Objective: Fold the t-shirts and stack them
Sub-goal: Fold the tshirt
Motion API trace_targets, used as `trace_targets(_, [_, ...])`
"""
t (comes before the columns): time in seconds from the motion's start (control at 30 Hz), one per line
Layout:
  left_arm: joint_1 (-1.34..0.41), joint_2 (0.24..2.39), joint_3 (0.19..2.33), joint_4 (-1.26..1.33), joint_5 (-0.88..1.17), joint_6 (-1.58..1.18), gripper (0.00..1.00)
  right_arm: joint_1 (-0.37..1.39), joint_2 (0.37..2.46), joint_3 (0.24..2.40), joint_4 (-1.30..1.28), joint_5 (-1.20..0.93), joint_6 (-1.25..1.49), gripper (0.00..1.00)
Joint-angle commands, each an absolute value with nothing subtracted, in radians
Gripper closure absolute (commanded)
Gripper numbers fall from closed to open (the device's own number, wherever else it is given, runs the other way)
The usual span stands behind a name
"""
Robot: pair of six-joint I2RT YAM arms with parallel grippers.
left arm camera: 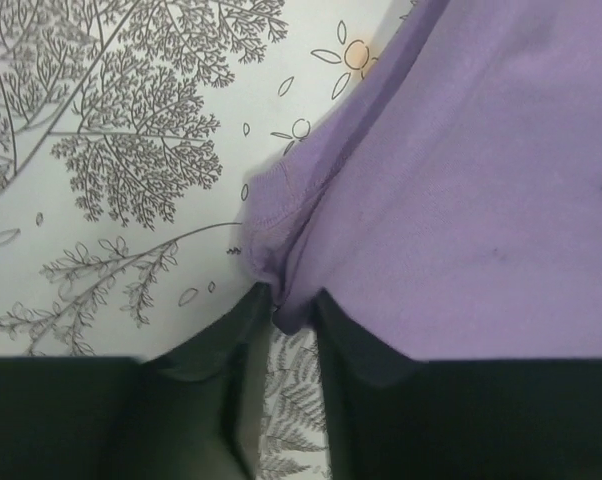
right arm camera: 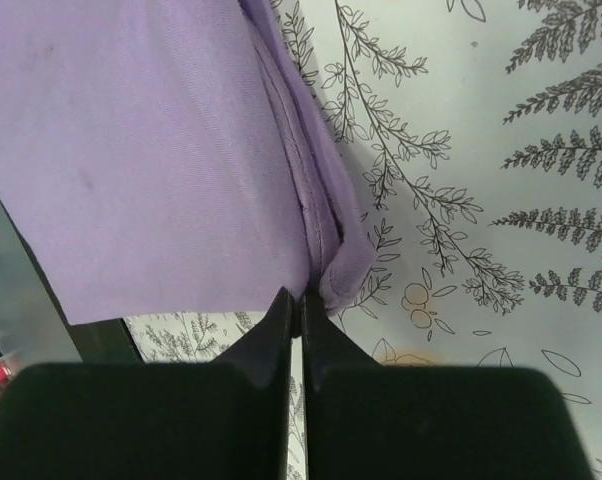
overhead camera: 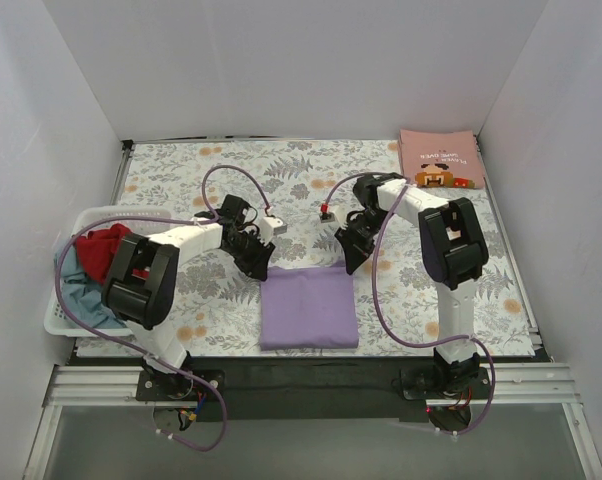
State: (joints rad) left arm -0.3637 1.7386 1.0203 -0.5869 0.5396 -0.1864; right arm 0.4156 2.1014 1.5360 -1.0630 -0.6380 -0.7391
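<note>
The right gripper [right arm camera: 301, 300], its two black fingers pressed together, pinches the stitched corner of the soft lavender-purple t-shirt [right arm camera: 151, 150] (hem seam doubled over); the white fern-printed table cloth [right arm camera: 481, 150] lies to the right.

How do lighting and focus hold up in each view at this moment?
Top external: even, diffuse light, soft shadows, no glare, the lavender t-shirt sharp. Left wrist: shirt and floral cloth in focus, the left pincer dark and blurred up close. Right wrist: fabric weave crisp, the right pincer a nearly featureless black silhouette.
</note>
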Motion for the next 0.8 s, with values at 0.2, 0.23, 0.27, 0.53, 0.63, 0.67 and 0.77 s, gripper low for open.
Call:
trace_targets(0.2, [-0.302, 1.871, 1.149, -0.476, 0.515, -0.216, 1.0, 0.345, 2.221, 1.835, -1.075, -0.569, -0.713, 0.99])
trace_targets(0.23, [-0.29, 1.896, 1.172, -0.472, 0.515, -0.219, 1.0, 0.336, 2.239, 1.874, -1.077, -0.563, -0.706, 0.99])
trace_targets(0.27, [-0.284, 1.914, 1.193, -0.472, 0.515, -0.219, 1.0, 0.33, 2.279, 1.911, -1.078, -0.555, -0.698, 0.99])
trace_targets(0.53, [-0.204, 1.984, 1.37, -0.444, 0.581, -0.3, 0.8, 0.308, 2.336, 2.055, -1.071, -0.517, -0.608, 0.7])
trace_targets(0.63, [-0.187, 1.89, 1.342, -0.387, 0.633, -0.397, 0.49, 0.272, 2.263, 2.082, -1.058, -0.581, -0.529, 0.37])
trace_targets(0.67, [-0.189, 1.829, 1.339, -0.387, 0.655, -0.431, 0.45, 0.261, 2.213, 2.08, -1.042, -0.603, -0.511, 0.23])
trace_targets(0.77, [-0.196, 1.702, 1.29, -0.387, 0.759, -0.602, 0.2, 0.238, 2.09, 2.031, -0.987, -0.673, -0.424, 0.02])
